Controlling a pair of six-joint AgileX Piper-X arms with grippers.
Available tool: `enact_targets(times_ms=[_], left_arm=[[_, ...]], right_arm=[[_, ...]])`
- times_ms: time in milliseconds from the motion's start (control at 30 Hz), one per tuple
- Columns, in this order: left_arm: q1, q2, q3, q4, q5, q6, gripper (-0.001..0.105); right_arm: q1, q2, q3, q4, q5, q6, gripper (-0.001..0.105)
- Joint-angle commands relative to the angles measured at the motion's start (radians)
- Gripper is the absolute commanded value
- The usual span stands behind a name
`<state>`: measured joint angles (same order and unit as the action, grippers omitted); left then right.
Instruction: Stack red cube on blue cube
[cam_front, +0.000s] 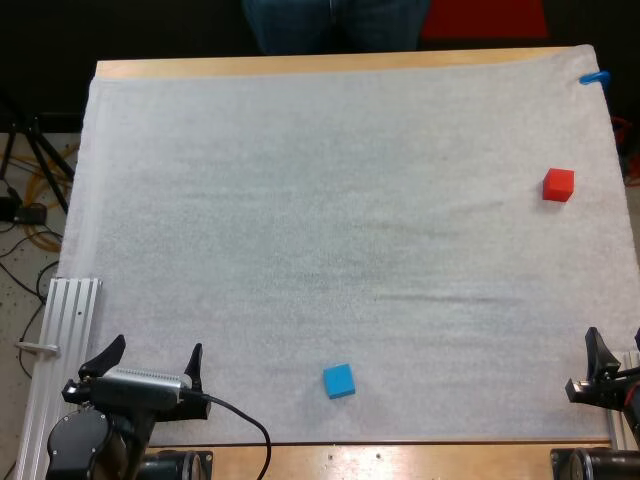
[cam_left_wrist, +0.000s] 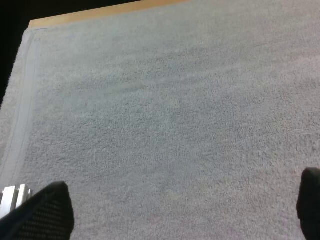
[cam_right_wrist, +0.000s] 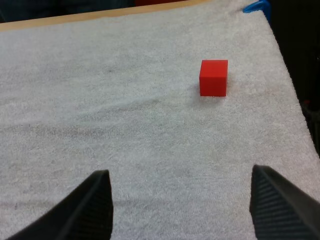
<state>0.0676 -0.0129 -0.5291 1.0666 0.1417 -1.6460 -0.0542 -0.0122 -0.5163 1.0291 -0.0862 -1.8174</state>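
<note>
The red cube (cam_right_wrist: 213, 77) sits ahead of the right arm's black, finely ribbed fingers (cam_right_wrist: 92, 205); the bright blue cube (cam_front: 339, 381) lies between both arms' fingers. The mat (cam_front: 300, 220) is pale grey-white towelling, the bench (cam_front: 300, 66) edge light brown wood.

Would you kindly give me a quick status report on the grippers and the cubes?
Left gripper open, right gripper open, both empty. Red cube far right, blue cube near edge, apart. Nothing lies between them.
</note>
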Motion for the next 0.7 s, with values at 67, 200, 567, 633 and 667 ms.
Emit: enact_targets(times_ms=[67, 200, 567, 633, 667], left_arm=[[-0.003, -0.138, -0.002, -0.021, 0.004, -0.01, 0.087], [-0.003, -0.138, -0.002, -0.021, 0.004, -0.01, 0.087], [-0.003, -0.138, -0.002, -0.021, 0.011, -0.01, 0.087], [-0.003, -0.138, -0.002, -0.023, 0.029, -0.01, 0.087], [-0.003, -0.138, -0.002, -0.027, 0.031, -0.01, 0.087]], right_arm=[[-0.001, -0.038, -0.005, -0.008, -0.001, 0.004, 0.058], [-0.001, -0.038, -0.005, -0.008, -0.001, 0.004, 0.058], [-0.001, -0.038, -0.005, -0.008, -0.001, 0.004, 0.058], [-0.001, -0.038, -0.005, -0.011, 0.004, 0.004, 0.058], [-0.001, -0.038, -0.005, -0.015, 0.009, 0.004, 0.058]])
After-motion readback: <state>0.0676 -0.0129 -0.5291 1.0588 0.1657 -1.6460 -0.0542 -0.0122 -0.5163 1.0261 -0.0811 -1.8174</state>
